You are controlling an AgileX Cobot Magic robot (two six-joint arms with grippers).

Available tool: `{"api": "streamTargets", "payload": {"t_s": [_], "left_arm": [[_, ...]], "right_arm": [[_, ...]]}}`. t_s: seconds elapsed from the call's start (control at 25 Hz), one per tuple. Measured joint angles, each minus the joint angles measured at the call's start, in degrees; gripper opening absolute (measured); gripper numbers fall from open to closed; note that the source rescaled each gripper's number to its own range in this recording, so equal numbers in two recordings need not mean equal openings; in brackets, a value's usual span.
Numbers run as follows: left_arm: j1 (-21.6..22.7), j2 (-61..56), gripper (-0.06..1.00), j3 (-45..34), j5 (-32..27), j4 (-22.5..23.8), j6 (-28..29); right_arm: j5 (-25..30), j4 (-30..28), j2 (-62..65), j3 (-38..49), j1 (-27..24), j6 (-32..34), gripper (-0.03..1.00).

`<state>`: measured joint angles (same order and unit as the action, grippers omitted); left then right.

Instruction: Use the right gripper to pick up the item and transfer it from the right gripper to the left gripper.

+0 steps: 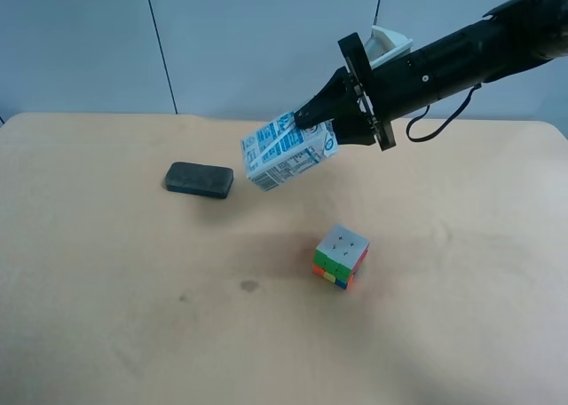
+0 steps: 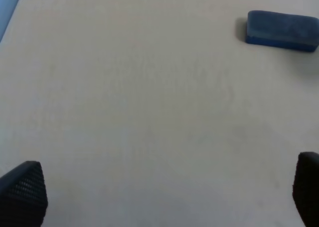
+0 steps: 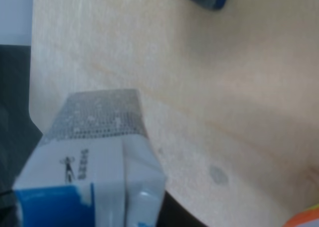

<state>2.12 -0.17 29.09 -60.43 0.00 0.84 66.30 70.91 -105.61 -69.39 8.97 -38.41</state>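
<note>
The item, a small white carton with blue print [image 1: 288, 151], hangs tilted in the air above the table. The right gripper [image 1: 312, 123], on the black arm entering from the exterior high view's right, is shut on its gabled end. In the right wrist view the carton [image 3: 94, 177] fills the near corner, and only dark bits of the fingers show on both sides of it. The left gripper [image 2: 159, 194] is open and empty above bare table; only its two black fingertips [image 2: 22, 192] show in the left wrist view. It is out of the exterior high view.
A flat dark grey pad [image 1: 199, 179] lies on the table beside the carton, also seen in the left wrist view [image 2: 281, 30]. A multicoloured puzzle cube [image 1: 341, 256] stands nearer the front. A small dark stain [image 1: 248, 286] marks the tabletop.
</note>
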Motion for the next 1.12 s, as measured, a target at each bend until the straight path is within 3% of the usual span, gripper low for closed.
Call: {"api": "streamTargets", "payload": {"t_s": [0.76, 0.84, 0.96, 1.12], "left_arm": [[0.0, 25.09, 1.0, 1.38, 3.38, 3.27, 2.01], [0.0, 25.62, 1.0, 1.38, 5.68, 0.96, 2.14], [0.0, 27.44, 1.0, 1.48, 10.44, -6.4, 0.98], [0.0, 34.24, 1.0, 1.48, 15.02, -16.93, -6.31]], "right_arm": [[1.03, 0.0, 0.0, 0.0, 0.0, -1.3, 0.0], [1.03, 0.0, 0.0, 0.0, 0.0, -1.95, 0.0], [1.09, 0.0, 0.0, 0.0, 0.0, -2.07, 0.0], [1.09, 0.0, 0.0, 0.0, 0.0, -2.07, 0.0]]}}
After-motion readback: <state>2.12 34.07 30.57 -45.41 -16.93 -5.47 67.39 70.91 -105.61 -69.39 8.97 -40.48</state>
